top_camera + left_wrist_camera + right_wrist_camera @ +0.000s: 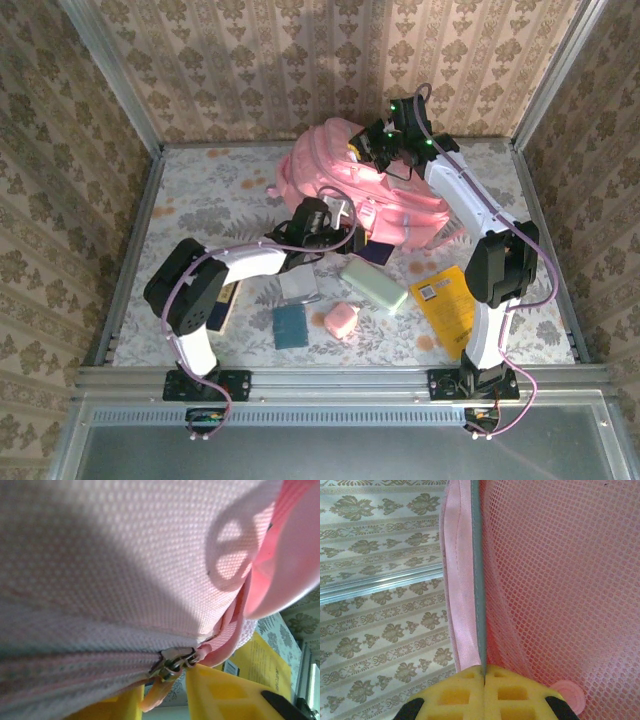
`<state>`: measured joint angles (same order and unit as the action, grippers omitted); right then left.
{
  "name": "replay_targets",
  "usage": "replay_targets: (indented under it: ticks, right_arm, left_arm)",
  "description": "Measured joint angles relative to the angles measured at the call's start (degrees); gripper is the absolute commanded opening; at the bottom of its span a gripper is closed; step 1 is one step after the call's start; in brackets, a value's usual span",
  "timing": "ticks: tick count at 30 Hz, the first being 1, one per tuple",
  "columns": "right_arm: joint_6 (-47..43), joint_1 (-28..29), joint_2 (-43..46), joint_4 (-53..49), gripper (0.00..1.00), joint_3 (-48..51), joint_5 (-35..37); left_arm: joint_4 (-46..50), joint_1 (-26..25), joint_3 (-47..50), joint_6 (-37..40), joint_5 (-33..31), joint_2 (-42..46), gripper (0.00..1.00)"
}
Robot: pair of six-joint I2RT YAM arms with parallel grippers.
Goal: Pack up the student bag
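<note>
Nearest us from above stands the left arm's base [205, 385]; beyond it the student bag [345, 180] lies far back on the counter [200, 190]. At the left wrist, the zipper pull [154, 697] could slip away, we judge, since the left jaws [165, 685] stand apart around it. At the right wrist, a hard tug might strip the bag's seam edge [478, 580] from the right jaws [484, 672] clamped on it.

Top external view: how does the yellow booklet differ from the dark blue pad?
The yellow booklet is larger than the dark blue pad. The booklet bears a white label; the pad looks plain. The booklet lies by the right arm, the pad nearer the left arm. Both lie flat on the table, outside the student bag.
</note>
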<state>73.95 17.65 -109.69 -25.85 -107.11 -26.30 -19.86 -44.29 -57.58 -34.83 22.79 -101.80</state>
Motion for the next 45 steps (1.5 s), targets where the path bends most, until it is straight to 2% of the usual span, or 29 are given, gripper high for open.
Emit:
replay_targets:
  ticks: [7, 10, 11, 14, 16, 22, 23, 25, 28, 30, 33, 35, 39, 42, 45]
  right_arm:
    - [-0.2, 0.3, 0.0, 0.4, 0.00, 0.9, 0.2]
    - [-1.0, 0.5, 0.0, 0.4, 0.00, 1.5, 0.7]
    - [-1.6, 0.5, 0.0, 0.4, 0.03, 1.8, 1.0]
    - [-3.5, 0.8, 0.4, 0.1, 0.27, 2.8, 2.4]
    - [-5.7, 1.0, 0.9, -0.8, 0.39, 2.9, 4.1]
    - [-14.9, 1.3, 6.7, -5.6, 0.65, 4.1, 14.0]
    - [-16.6, 1.3, 8.3, -6.1, 0.67, 5.1, 16.1]
    - [-19.5, 1.2, 11.7, -6.6, 0.65, 7.8, 19.5]
    - [-21.5, 0.5, 18.2, -5.8, 0.52, 15.3, 22.5]
    - [-20.4, 0.0, 23.0, -4.2, 0.48, 22.5, 23.4]
    - [-15.9, -0.5, 29.7, -1.5, 0.50, 34.6, 23.4]
    - [-9.7, -0.4, 34.1, 3.0, 0.53, 45.0, 22.1]
    - [0.5, 1.2, 38.2, 12.3, 0.60, 62.0, 20.9]
    - [6.1, 3.3, 37.4, 20.8, 0.64, 68.5, 20.2]
    - [9.8, 4.3, 34.7, 29.4, 0.64, 69.1, 19.9]
  left_arm:
    - [1.7, -0.3, -0.4, 1.7, -1.7, -0.1, 0.00]
    - [2.2, -0.4, -0.3, 2.5, -1.9, -0.1, 0.00]
    - [2.4, -0.4, -0.2, 2.8, -1.9, 0.0, 0.00]
    - [3.7, -0.5, 0.0, 3.9, -2.1, 0.3, 0.00]
    - [4.9, -0.6, 0.2, 5.0, -2.6, 0.9, 0.00]
    - [9.4, -1.1, -0.4, 8.9, -5.2, 2.2, 0.00]
    - [10.4, -1.1, -0.9, 9.5, -5.4, 2.2, 0.00]
    - [11.6, -1.2, -1.4, 10.2, -5.7, 2.2, 0.00]
    - [13.4, -1.4, -2.3, 11.1, -6.2, 2.3, 0.00]
    - [14.4, -1.4, -2.8, 11.6, -6.3, 2.3, 0.00]
    - [14.9, -1.4, -3.2, 12.5, -6.6, 2.3, 0.00]
    - [16.0, -1.4, -3.8, 12.9, -6.6, 2.3, 0.00]
    - [19.2, -1.3, -6.3, 13.0, -5.7, 2.3, 0.00]
    - [20.9, -1.0, -8.4, 12.8, -3.8, 2.2, 0.00]
    - [21.2, -0.7, -9.2, 12.6, -3.0, 2.2, 0.00]
